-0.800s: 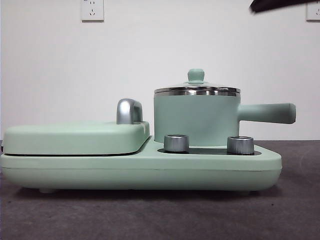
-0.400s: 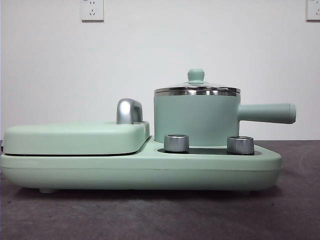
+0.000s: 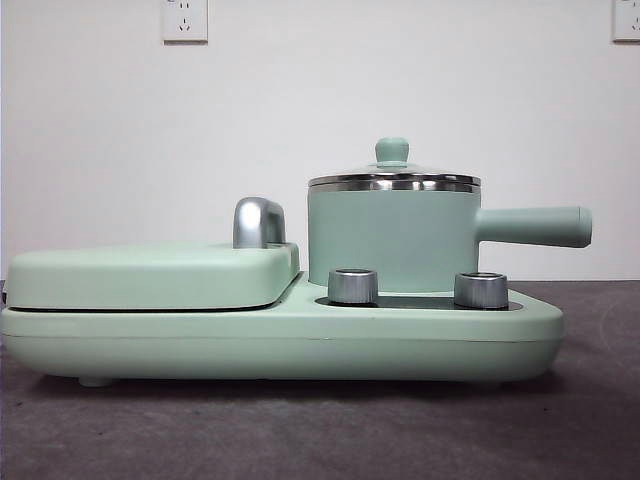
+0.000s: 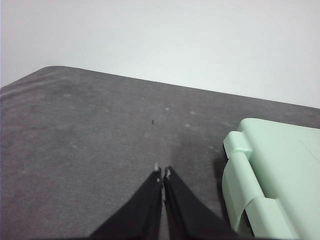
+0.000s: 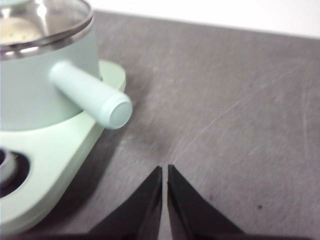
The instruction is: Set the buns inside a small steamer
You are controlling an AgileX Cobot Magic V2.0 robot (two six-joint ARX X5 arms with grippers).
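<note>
Dark arm gone; small steamer (image 3: 392,238) handle sideways, level.

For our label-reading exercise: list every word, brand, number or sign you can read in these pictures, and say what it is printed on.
None can be read.
small steamer, its lid knob, flat griddle lid: plain, no print.
Two steel dials: any markings too small to tell.
Wall sockets: slots only, no lettering legible.

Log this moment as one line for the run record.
small steamer: lid on, on cooker base | left pincer: shut, empty, above table | right pincer: shut, empty, near steamer handle
</note>
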